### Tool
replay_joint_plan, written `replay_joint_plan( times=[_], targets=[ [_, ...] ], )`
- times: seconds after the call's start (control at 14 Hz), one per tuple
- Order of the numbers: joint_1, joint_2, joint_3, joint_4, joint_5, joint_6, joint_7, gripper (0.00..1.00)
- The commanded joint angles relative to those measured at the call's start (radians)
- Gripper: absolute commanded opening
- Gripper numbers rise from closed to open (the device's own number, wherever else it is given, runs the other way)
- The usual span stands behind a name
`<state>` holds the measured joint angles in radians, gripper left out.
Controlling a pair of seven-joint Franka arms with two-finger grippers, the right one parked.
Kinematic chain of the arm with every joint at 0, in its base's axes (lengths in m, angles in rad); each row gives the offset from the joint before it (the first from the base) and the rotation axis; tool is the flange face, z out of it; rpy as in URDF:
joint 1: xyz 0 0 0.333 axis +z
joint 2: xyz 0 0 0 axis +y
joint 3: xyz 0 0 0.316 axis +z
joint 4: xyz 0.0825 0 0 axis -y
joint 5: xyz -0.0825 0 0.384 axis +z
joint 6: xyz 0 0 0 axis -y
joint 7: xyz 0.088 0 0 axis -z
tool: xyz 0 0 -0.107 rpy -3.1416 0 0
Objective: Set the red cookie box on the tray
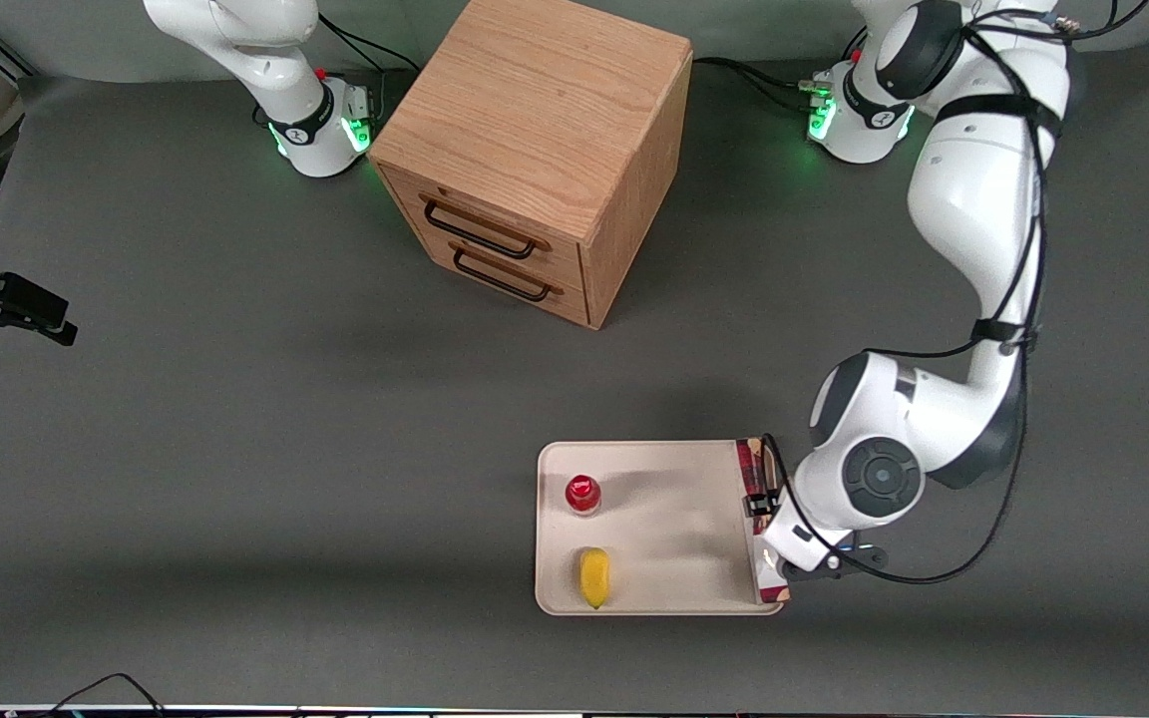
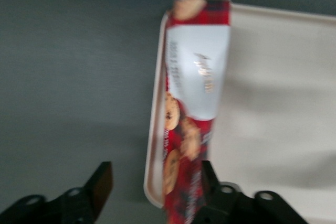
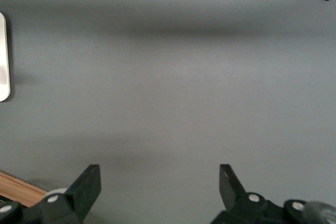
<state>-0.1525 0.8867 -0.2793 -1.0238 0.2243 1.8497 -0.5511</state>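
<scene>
Currently, status by item:

Red cookie box [image 1: 757,499]: lies along the tray's short edge at the working arm's end, resting on the rim there; its long axis runs along that edge. In the left wrist view the red cookie box [image 2: 195,103] shows its white patch and printed cookies, overlapping the rim.

Tray [image 1: 674,538]: flat on the grey table [image 1: 235,449], nearer the front camera than the wooden drawer cabinet [image 1: 535,150].

Gripper [image 1: 772,529]: directly over the box at the tray's edge. In the left wrist view the gripper [image 2: 157,184] has its fingers spread; one finger [image 2: 101,182] stands clear of the box over the table, the other finger [image 2: 210,179] is above the box's edge, not touching it. No pinch on the box.

Red-capped bottle [image 1: 582,493]: upright on the tray, toward the parked arm's end.

Yellow object [image 1: 593,576]: on the tray, nearer the front camera than the bottle.
</scene>
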Motion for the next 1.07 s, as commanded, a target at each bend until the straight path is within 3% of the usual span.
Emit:
replay_joint_plan(
  times=[0.0,0.21,0.36,0.5,0.71,1.0],
  targets=[
    [0.019,-0.152,0.015,-0.03,0.026,-0.099,-0.001,1.0],
    [0.074,-0.268,0.061,-0.035,-0.019,-0.251,0.221,1.0],
    [0.08,-0.328,0.127,-0.057,-0.046,-0.291,0.272,1.0],
    [0.09,-0.438,0.169,-0.186,-0.065,-0.273,0.325,1.0],
    [0.088,-0.61,0.297,-0.391,-0.181,-0.229,0.503,1.0],
    [0.093,-0.745,0.336,-0.588,-0.189,-0.147,0.572,1.0]
  ],
)
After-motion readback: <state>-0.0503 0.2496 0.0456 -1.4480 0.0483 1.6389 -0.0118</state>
